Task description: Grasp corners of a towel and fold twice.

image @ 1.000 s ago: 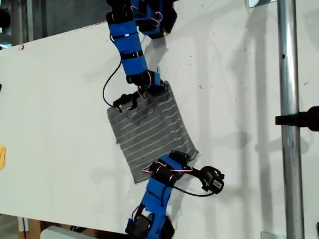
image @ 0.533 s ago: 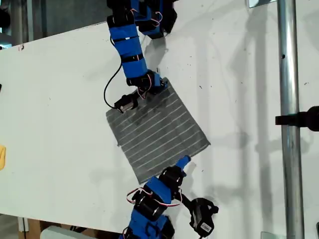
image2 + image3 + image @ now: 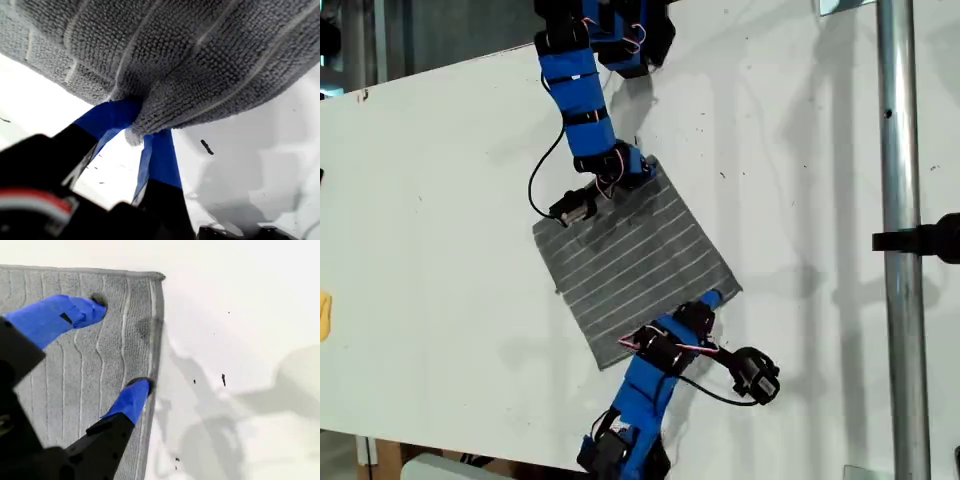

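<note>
The towel (image 3: 630, 255), dark grey with thin white stripes, lies spread as a diamond on the white table (image 3: 440, 200). My first gripper (image 3: 642, 172) comes in from the exterior view's top and is shut on the towel's upper corner. In the first wrist view its blue fingers (image 3: 157, 155) pinch the bunched towel (image 3: 200, 60). My second gripper (image 3: 708, 300) comes in from the exterior view's bottom and hangs open over the towel just inside its right corner (image 3: 736, 290). The second wrist view shows my second gripper (image 3: 122, 342) with its jaws apart above the flat towel (image 3: 120, 295), near a corner (image 3: 159, 276).
A vertical metal pole (image 3: 895, 250) with a black clamp (image 3: 920, 240) stands at the exterior view's right. A yellow object (image 3: 324, 315) sits at that view's left edge. The second arm's camera (image 3: 755, 375) hangs on its cable beside the arm.
The second arm pulled back toward the exterior view's bottom, then came forward again to the towel's right corner. The towel now lies flatter and wider there. The first arm barely moved.
</note>
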You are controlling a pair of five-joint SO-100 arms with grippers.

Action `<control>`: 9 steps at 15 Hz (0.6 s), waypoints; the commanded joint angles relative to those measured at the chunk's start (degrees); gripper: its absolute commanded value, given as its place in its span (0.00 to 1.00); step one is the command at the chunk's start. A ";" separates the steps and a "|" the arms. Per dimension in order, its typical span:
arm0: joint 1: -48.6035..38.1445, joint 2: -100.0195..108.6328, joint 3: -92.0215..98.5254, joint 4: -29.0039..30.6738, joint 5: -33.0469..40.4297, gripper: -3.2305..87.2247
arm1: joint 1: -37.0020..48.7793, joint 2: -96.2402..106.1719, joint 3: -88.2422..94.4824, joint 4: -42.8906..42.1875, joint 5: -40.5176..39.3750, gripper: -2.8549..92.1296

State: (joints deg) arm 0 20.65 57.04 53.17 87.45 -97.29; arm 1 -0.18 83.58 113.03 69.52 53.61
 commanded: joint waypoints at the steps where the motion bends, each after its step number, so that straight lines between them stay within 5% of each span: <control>1: -0.62 -3.96 -5.19 -3.87 1.05 0.31 | 0.18 -0.35 -2.72 0.44 -0.53 0.03; 5: -2.55 -13.18 -6.50 -9.05 1.05 0.29 | -0.35 -1.14 -3.25 0.44 -0.26 0.03; 9: -3.25 -21.09 -6.86 -5.98 -3.16 0.27 | -0.44 -1.41 -3.25 0.53 -0.18 0.03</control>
State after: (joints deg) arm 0 18.46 37.35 47.02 80.51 -98.96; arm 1 -0.09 82.00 111.45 69.52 53.61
